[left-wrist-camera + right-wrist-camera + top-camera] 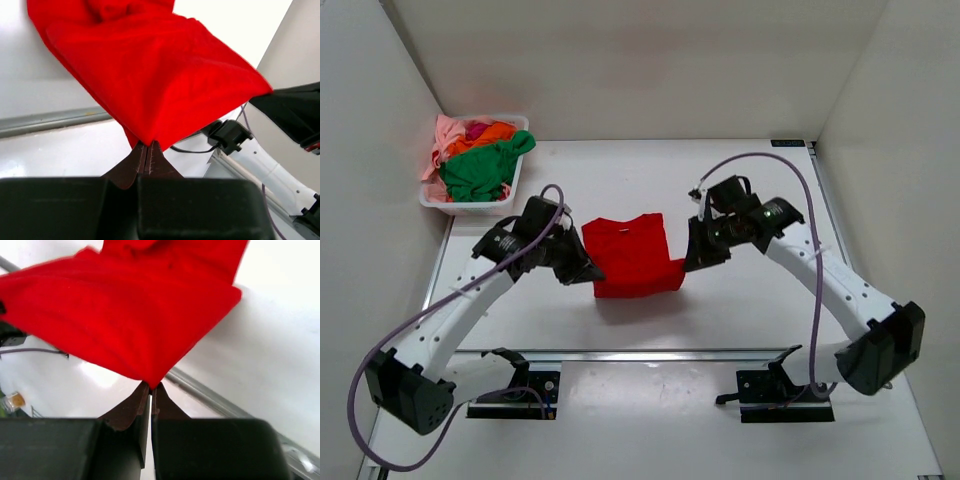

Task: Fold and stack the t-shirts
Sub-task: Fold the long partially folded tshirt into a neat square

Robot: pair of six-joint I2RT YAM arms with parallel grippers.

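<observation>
Matt red cloth t-shirt (632,256); glossy table (740,300)

The left arm (460,310) is stretched forward and inward from its base. The left gripper (588,272) is held well above the table with its jaws pressed together, and a corner of the red t-shirt (630,255) is pinched right at the fingertips (156,157). The right arm (830,275) is bent inward the opposite way, and the right gripper (692,262) is likewise closed, with another corner clamped at its fingertips (142,400) and the cloth spread beyond them.
</observation>
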